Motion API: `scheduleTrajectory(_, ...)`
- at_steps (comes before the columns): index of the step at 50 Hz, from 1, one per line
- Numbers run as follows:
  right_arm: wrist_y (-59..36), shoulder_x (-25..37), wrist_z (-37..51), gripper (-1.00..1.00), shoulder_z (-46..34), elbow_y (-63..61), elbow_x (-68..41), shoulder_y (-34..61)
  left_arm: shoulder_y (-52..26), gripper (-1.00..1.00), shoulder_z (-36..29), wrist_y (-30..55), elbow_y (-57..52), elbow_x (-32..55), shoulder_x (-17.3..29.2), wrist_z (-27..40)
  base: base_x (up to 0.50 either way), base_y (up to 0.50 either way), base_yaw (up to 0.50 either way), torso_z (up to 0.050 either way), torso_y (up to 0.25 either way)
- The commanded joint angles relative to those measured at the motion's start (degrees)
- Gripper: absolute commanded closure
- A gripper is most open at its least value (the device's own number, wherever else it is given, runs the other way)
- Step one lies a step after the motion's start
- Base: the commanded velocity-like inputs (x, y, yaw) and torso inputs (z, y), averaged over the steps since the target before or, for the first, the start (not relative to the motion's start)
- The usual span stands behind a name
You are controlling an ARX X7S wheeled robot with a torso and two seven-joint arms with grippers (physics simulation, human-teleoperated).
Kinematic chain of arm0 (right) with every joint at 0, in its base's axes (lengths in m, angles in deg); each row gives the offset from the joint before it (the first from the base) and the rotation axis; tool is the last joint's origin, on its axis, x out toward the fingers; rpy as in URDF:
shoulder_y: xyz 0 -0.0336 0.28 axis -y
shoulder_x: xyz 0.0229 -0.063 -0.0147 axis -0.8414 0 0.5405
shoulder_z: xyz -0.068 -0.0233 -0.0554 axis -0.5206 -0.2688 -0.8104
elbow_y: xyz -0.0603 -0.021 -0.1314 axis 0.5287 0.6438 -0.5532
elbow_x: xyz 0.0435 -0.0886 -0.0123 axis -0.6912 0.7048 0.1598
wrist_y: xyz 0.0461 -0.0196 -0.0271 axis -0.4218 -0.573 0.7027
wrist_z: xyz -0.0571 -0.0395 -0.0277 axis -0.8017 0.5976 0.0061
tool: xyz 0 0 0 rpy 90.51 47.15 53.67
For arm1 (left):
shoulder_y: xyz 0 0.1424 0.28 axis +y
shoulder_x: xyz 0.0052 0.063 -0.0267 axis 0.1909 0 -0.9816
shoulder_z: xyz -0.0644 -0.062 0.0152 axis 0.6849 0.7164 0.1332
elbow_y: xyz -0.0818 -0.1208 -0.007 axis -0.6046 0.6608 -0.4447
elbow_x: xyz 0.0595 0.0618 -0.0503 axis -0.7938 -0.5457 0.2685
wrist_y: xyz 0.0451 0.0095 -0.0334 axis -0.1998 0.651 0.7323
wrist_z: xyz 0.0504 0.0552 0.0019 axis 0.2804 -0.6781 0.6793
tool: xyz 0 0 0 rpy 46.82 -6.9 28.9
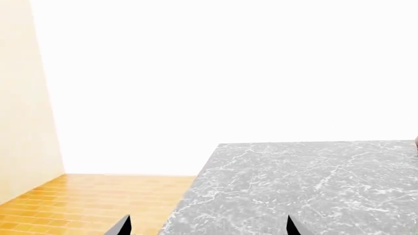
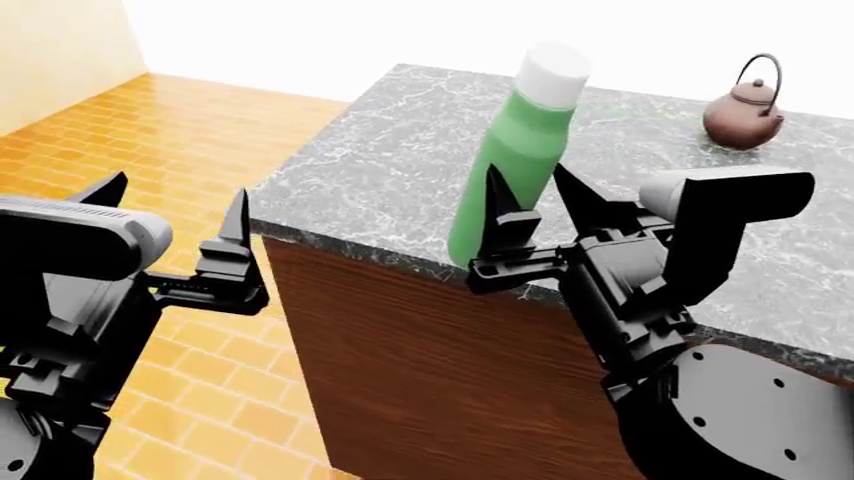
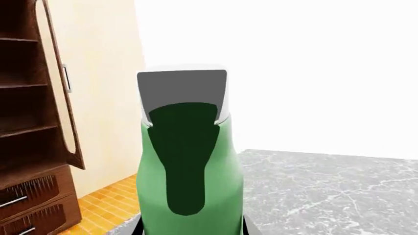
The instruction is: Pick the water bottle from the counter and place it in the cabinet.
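The water bottle (image 2: 527, 130), green with a white cap, is held in the air near the front edge of the marble counter (image 2: 374, 170), leaning slightly. My right gripper (image 2: 525, 172) is shut on its lower body, one finger pressed to each side. Seen from the right wrist, the water bottle (image 3: 189, 171) fills the middle, with the right gripper (image 3: 193, 230) hugging its base. The cabinet (image 3: 33, 122) stands beyond it by the wall, shelves open and drawers below. My left gripper (image 2: 174, 205) hangs open and empty off the counter's corner, over the floor. In the left wrist view the left gripper (image 1: 207, 227) faces the counter (image 1: 294, 186).
A small brown teapot (image 2: 743, 115) sits far back on the counter. The counter's dark wood base (image 2: 427, 370) drops straight below the bottle. Orange tiled floor (image 2: 200, 130) lies to the left, up to a cream wall (image 1: 19, 98).
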Motion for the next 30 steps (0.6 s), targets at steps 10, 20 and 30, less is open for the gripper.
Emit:
scheduleTrajectory(10, -0.5, -2.6, -1.0, 1.00, 2.0, -0.9, 1.1, 2.1, -0.6, -1.00, -0.7, 0.2, -0.2, 0.1, 0.4, 0.4, 0.04, -0.10, 0.49, 0.000, 0.001)
scheduleTrajectory(20, -0.9, -3.2, -1.3, 1.00, 2.1, -0.9, 0.9, 2.5, -1.2, -1.00, -1.2, 0.4, -0.1, 0.5, 0.5, 0.6, 0.05, -0.12, 0.48, 0.000, 0.001)
scheduleTrajectory(30, -1.2, -3.4, -0.6, 1.00, 2.3, -0.8, 1.0, 2.6, -1.3, -1.00, -1.5, 0.4, 0.1, 0.8, 0.3, 1.0, 0.05, -0.10, 0.49, 0.001, 0.000)
